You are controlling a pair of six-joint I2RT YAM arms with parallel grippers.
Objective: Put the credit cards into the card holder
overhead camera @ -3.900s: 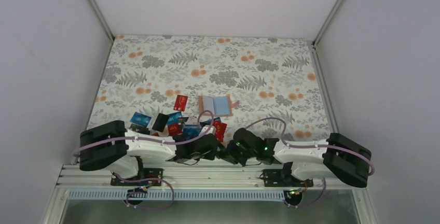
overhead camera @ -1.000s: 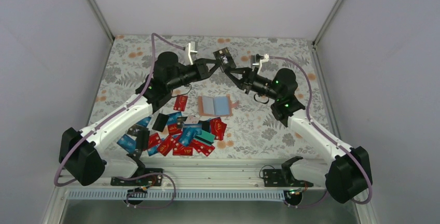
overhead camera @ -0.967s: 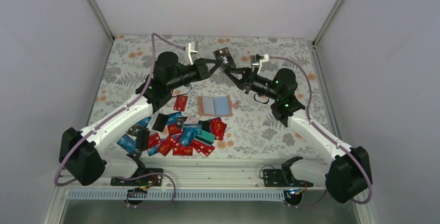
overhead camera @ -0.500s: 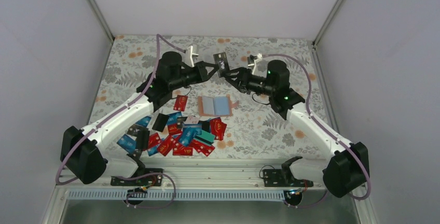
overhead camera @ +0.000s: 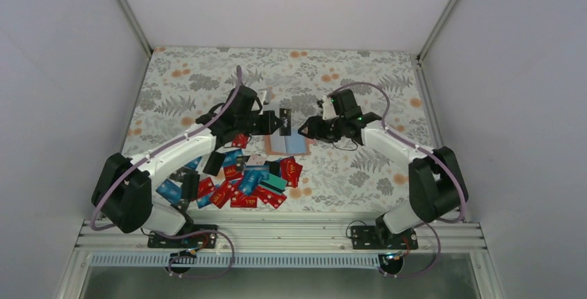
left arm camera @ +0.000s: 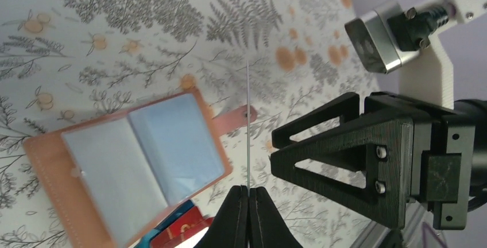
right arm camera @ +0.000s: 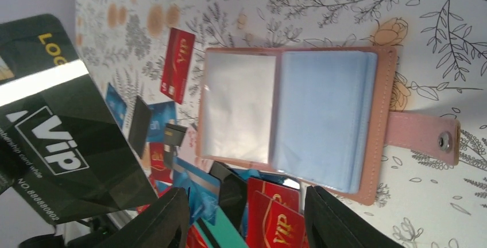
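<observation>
The card holder (overhead camera: 289,144) lies open on the floral table, tan outside and light blue inside; it also shows in the left wrist view (left arm camera: 132,162) and the right wrist view (right arm camera: 293,116). My left gripper (overhead camera: 275,121) is shut on a black VIP card (overhead camera: 284,120) and holds it on edge above the holder's left side; the card is edge-on in the left wrist view (left arm camera: 247,127) and face-on in the right wrist view (right arm camera: 51,139). My right gripper (overhead camera: 305,131) is open and empty over the holder's right side. Several loose credit cards (overhead camera: 242,181) lie near the holder.
A red VIP card (right arm camera: 177,64) lies alone left of the holder. The holder's snap strap (right arm camera: 425,136) sticks out to the right. The two grippers are close, face to face. White walls enclose the table on three sides.
Both arms have come up from low at the near edge of the table to above the open holder. The left gripper now holds the black card.
</observation>
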